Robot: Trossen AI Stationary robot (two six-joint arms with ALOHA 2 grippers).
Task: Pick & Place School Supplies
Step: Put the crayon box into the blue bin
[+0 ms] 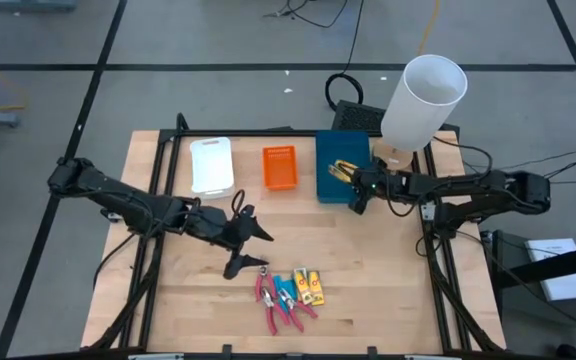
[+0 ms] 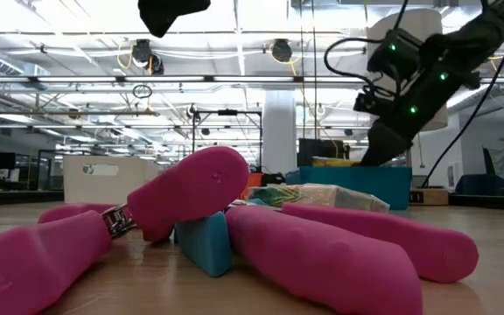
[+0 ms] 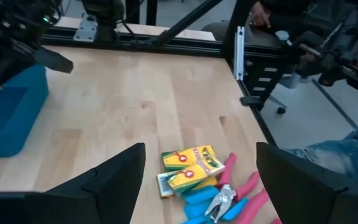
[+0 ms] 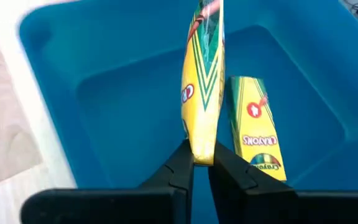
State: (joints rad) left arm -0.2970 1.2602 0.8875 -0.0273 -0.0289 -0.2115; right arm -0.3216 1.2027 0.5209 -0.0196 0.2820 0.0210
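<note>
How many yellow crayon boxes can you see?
4. One crayon box is pinched in the right gripper over the blue tray, one lies inside that tray, and two lie on the table beside the pink pliers.

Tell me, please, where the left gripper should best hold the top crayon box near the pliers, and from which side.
Probably across the short width of the upper crayon box, coming straight down. It lies flat, and its far long edge faces bare table; the other box and pliers crowd the near side. The open left gripper hovers above.
</note>
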